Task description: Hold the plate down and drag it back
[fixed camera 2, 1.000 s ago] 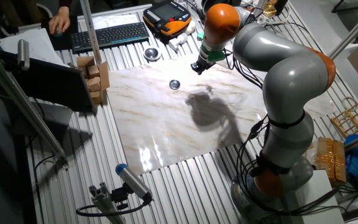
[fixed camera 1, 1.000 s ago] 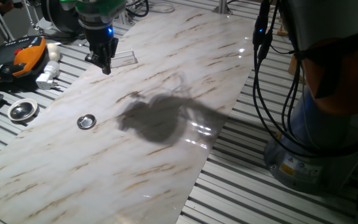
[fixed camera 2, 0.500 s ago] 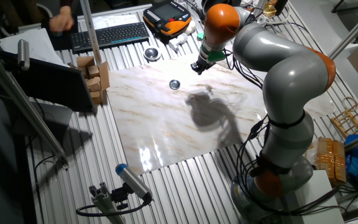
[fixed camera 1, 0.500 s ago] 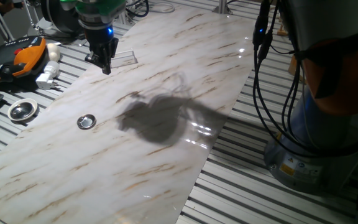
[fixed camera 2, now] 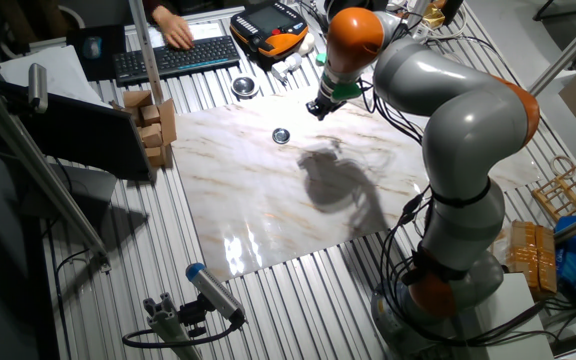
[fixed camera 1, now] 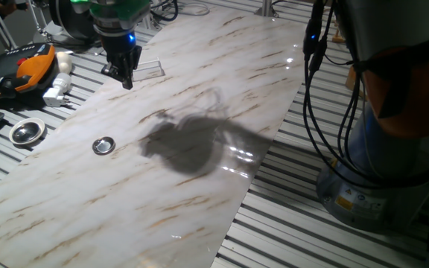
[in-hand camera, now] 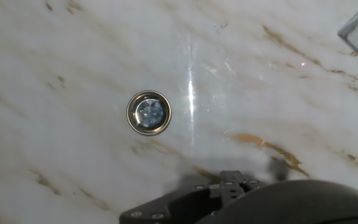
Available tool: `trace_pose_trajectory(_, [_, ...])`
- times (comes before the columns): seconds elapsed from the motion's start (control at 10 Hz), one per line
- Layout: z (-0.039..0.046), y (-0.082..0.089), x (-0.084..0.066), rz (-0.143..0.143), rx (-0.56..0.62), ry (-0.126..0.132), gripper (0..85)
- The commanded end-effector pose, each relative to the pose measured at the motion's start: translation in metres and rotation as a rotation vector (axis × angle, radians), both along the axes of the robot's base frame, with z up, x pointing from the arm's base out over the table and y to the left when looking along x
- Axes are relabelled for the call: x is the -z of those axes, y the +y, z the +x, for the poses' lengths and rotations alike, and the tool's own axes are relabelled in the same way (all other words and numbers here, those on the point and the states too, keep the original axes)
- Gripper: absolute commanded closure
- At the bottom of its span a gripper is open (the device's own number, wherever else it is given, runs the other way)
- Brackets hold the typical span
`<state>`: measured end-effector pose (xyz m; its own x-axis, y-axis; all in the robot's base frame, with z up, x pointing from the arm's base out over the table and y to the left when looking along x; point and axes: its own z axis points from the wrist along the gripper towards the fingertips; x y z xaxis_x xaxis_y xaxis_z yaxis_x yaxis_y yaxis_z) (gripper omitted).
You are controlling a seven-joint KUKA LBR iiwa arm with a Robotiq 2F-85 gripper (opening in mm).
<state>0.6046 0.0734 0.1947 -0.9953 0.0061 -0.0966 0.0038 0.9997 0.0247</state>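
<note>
Room: a lab bench of ribbed aluminium slats carrying a marble-patterned table (fixed camera 1: 199, 89); keyboard and orange pendant lie off the slab's far edge
Landmark: the plate (fixed camera 1: 103, 145); every place below is told from it
Plate: small shiny disc with raised rim and darker centre, lying flat on the bare marble near one long edge of the slab; nothing touches it; in the hand view it sits left of middle (in-hand camera: 148, 112)
Pincer: the pincer (fixed camera 1: 124, 73) hangs above the slab, well apart from the plate, beside a clear flat piece (fixed camera 1: 149, 70); fingers point down; they look close together, but whether fully closed I cannot tell
Relation for the move: the plate lies away from the pincer along the slab's edge, toward the near end in one fixed view; the pincer must travel that way and drop onto it, I judge
Axis: the plate is round; no long axis, no pointing direction; approach angle hardly matters
Larger dish: the larger metal dish (fixed camera 1: 27, 132) rests on the slats beyond the plate, off the marble
</note>
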Motion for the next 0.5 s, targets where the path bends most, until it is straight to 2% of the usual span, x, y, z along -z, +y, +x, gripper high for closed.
trace_pose_trajectory(0.0, [0.0003, 0.0001, 0.0, -0.003, 0.0, -0.002, 85.0])
trace_pose_trajectory(0.4, [0.0024, 0.0016, -0.0008, -0.005, 0.005, -0.003, 85.0])
